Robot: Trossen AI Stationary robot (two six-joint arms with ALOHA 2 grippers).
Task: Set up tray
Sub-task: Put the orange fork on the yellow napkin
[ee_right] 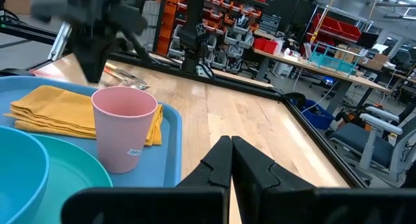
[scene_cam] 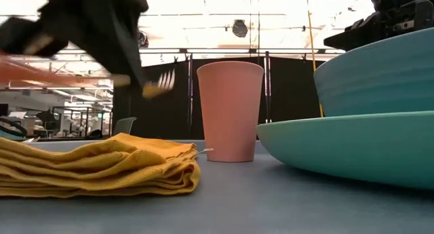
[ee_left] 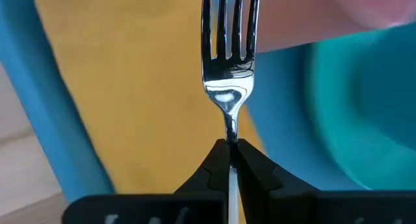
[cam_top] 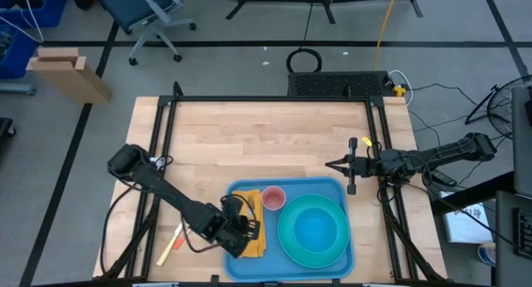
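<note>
L gripper [ee_left: 231, 160] clamps 1 fork [ee_left: 229, 68] over tray [cam_top: 241, 192]; R gripper [ee_right: 231, 160] closed, empty.

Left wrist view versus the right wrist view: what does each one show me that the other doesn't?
Only the left wrist view shows the fork, its handle clamped in the left hand above the yellow napkin.

Only the right wrist view shows the whole pink cup standing upright on the tray, the right hand shut and empty over the bare wooden table, and the workshop beyond.

Both show the napkin, the blue tray and the teal dishes.
</note>
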